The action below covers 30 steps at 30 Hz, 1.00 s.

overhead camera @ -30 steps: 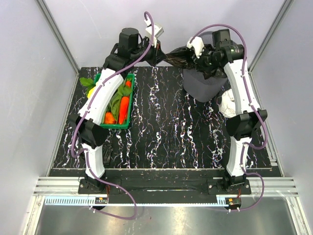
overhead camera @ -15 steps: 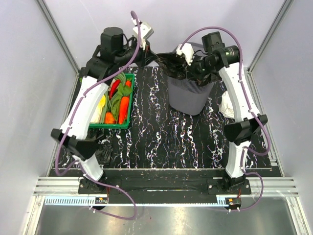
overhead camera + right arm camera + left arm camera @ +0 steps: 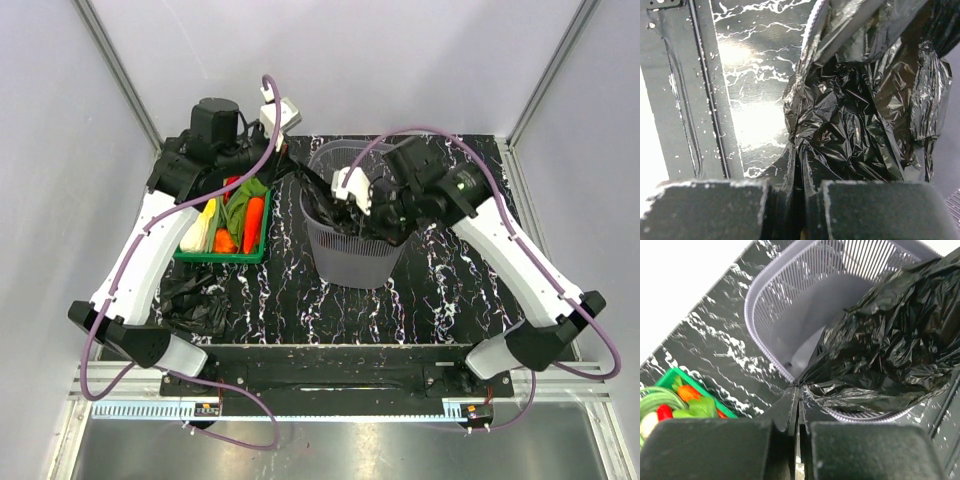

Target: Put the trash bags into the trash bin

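- We see the trash bin [image 3: 356, 268] standing upright on the black marbled table [image 3: 450, 290], a little toward 12 o'clock from the table's centre.
- A trash bag [image 3: 890, 350] is stretched across the bin's mouth. Its crinkled glossy film sags within the rim and covers much of the opening.
- The left gripper [image 3: 796, 392] is clenched, fingers pressed flat together, with the edge of that trash bag pinched at their tips. From above, it sits at the bin's rim at about 10 o'clock.
- The right gripper [image 3: 796, 189] is clamped on a fold of the same bag, and the film runs up between its two pads. From above, it reaches over the opening from the bin's 3 o'clock side.
- A loose trash bag [image 3: 195, 300] lies crumpled on the table at 8 o'clock from the bin, well apart from it and untouched by either gripper.
- A green crate [image 3: 228, 257] sits just beside the bin at 9 o'clock, with the loose trash bag near its 6 o'clock edge. It holds carrots [image 3: 253, 215] and leafy greens.
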Available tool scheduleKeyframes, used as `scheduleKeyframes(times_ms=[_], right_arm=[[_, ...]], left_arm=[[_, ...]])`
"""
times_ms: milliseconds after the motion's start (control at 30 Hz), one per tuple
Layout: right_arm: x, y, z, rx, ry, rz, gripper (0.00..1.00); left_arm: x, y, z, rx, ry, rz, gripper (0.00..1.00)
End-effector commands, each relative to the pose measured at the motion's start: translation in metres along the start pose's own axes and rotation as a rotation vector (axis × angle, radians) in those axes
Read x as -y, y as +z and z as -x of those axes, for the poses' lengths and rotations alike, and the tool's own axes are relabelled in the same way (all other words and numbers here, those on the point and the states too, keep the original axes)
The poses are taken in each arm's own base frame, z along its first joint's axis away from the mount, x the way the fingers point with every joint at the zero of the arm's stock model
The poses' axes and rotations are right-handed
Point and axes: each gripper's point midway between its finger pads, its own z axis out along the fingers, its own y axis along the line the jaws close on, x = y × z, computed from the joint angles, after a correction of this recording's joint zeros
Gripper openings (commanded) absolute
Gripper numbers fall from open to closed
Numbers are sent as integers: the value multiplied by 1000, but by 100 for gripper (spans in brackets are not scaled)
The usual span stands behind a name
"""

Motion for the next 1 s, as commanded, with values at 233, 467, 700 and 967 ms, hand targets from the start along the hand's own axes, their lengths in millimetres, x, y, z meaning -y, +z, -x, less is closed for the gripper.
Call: scheduleKeyframes(times_ms=[233, 467, 700, 967], right_arm=[[-6, 9, -9, 16, -6, -125, 37], [4, -18, 8, 67, -12, -231, 56], [8, -49, 18, 97, -34, -319, 64], [-1, -63, 17, 120, -50, -321, 47]], left_arm=[[29, -30, -15, 6, 4, -63, 1], [41, -38, 5, 49, 17, -71, 0], [52, -41, 30, 88, 47, -93, 0], [55, -51, 38, 109, 73, -96, 0]])
